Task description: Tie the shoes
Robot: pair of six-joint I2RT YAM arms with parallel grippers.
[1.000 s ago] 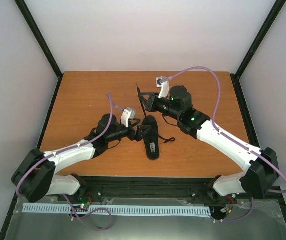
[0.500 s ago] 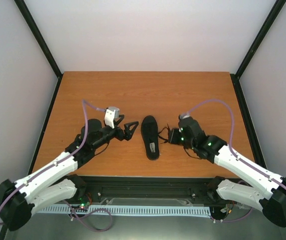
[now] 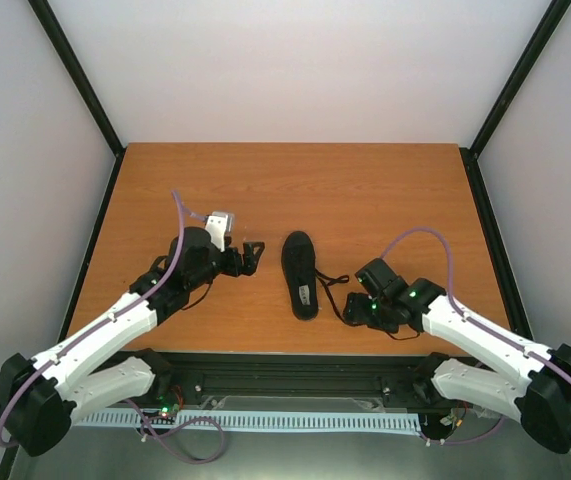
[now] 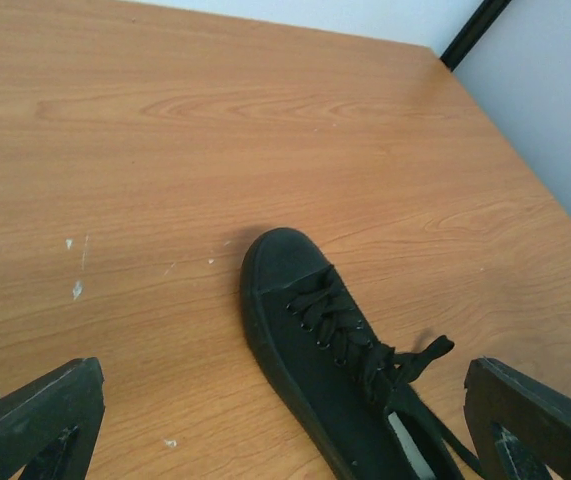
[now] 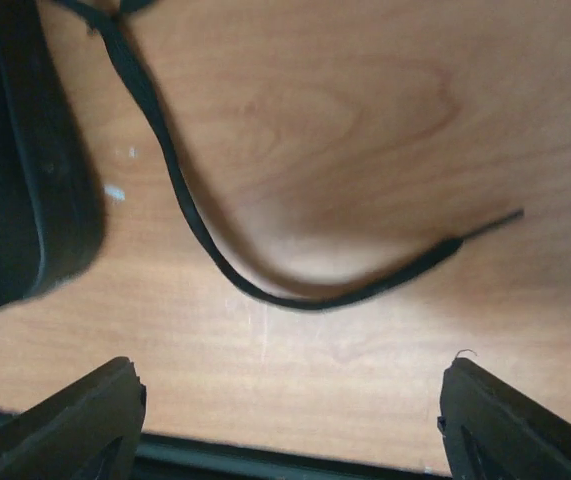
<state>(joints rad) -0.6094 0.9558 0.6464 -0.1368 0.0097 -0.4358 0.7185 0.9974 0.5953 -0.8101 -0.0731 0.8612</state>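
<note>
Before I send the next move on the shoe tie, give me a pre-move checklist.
1. Left fingers open, empty: ok.
2. Right fingers open, empty: ok.
3. Shoe upright on the table, apart from both arms: ok.
4. Loose lace flat on the table, its tip in the right wrist view: ok.
5. Bow tied: cannot tell; the laces bunch at the tongue.
</note>
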